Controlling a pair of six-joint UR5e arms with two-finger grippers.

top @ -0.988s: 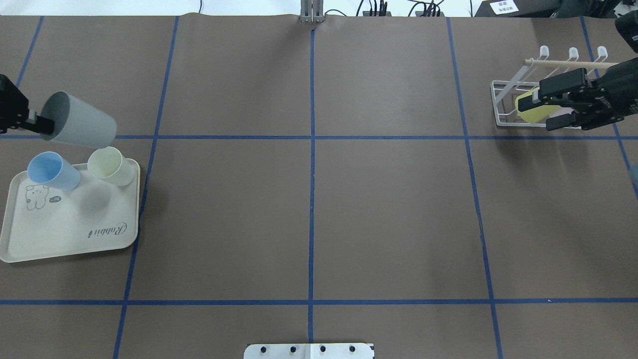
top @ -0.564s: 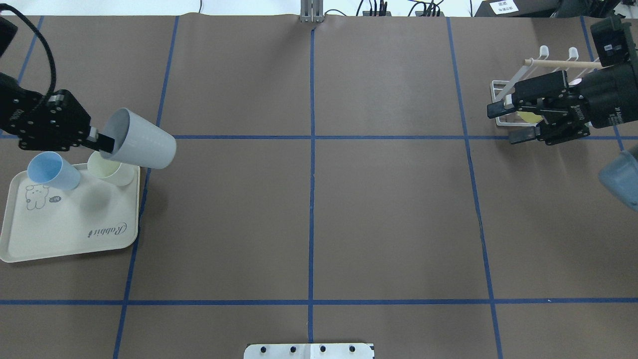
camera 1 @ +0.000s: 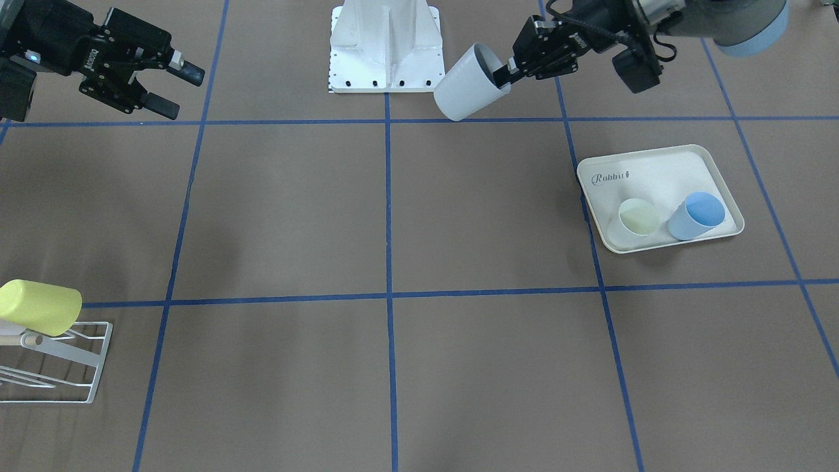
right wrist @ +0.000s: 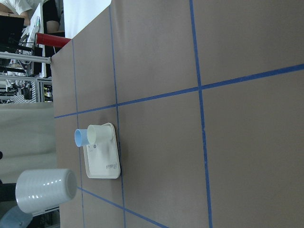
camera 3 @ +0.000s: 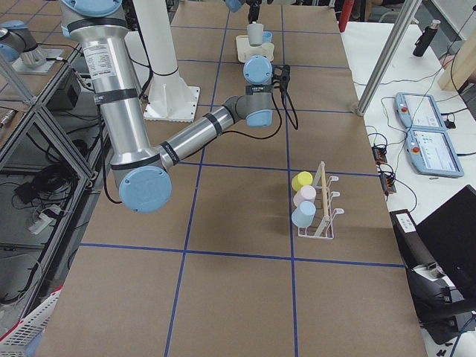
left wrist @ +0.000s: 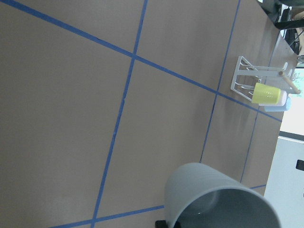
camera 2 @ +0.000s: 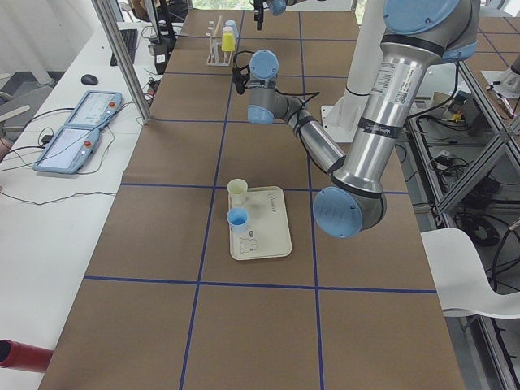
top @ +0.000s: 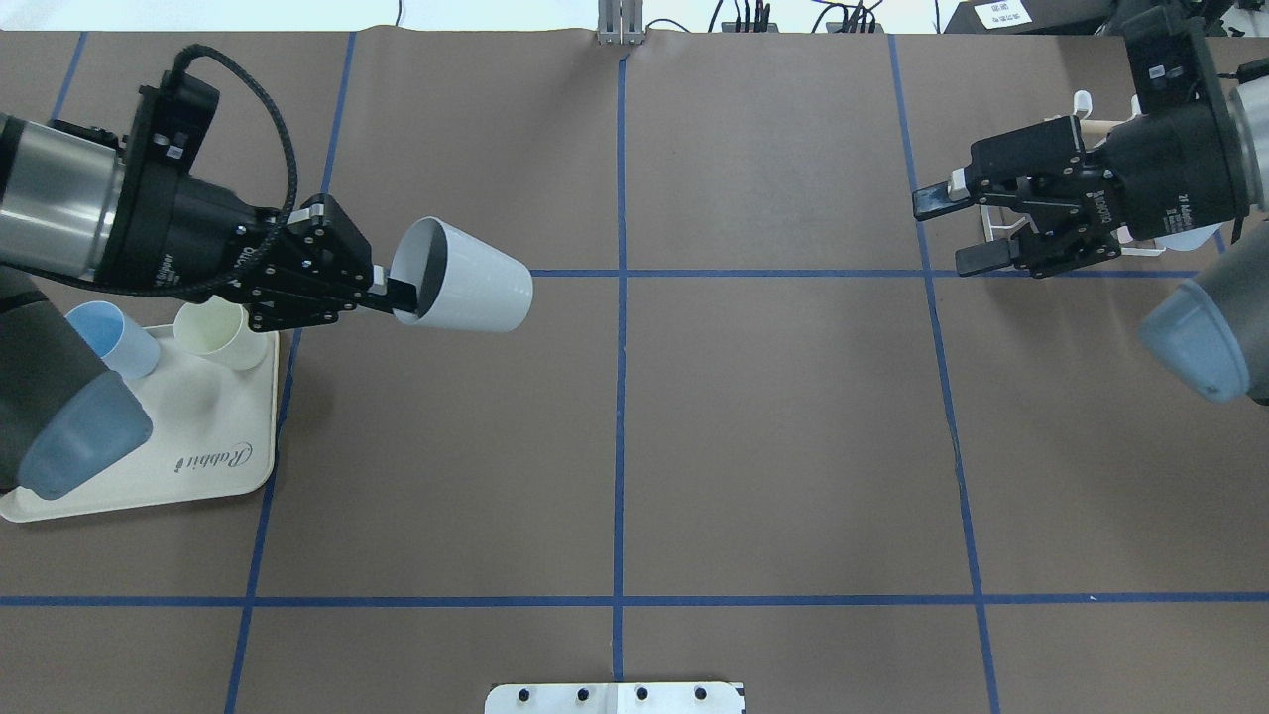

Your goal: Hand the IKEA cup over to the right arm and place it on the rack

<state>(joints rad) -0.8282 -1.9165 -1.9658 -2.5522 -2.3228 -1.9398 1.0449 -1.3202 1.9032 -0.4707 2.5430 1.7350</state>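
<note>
The IKEA cup (top: 466, 290) is pale grey and ribbed. It hangs on its side above the table, left of centre, mouth toward my left gripper (top: 400, 294), which is shut on its rim with one finger inside. The same cup (camera 1: 467, 84) shows in the front view, and close up as the cup (left wrist: 218, 202) in the left wrist view. My right gripper (top: 940, 233) is open and holds nothing, just in front of the rack (camera 1: 62, 367). The white wire rack (camera 3: 321, 216) carries a yellow cup (camera 1: 39, 307), a pink one and a blue one.
A cream rabbit-print tray (top: 149, 466) lies at the table's left with a blue cup (top: 104, 337) and a cream cup (top: 216, 332) on it. Blue tape lines grid the brown table. The robot's base plate (camera 1: 383, 46) stands at the near middle edge.
My left arm has carried the grey cup rightward from above the tray toward the table's middle. My right gripper has drawn back leftward from the rack and stays open.
</note>
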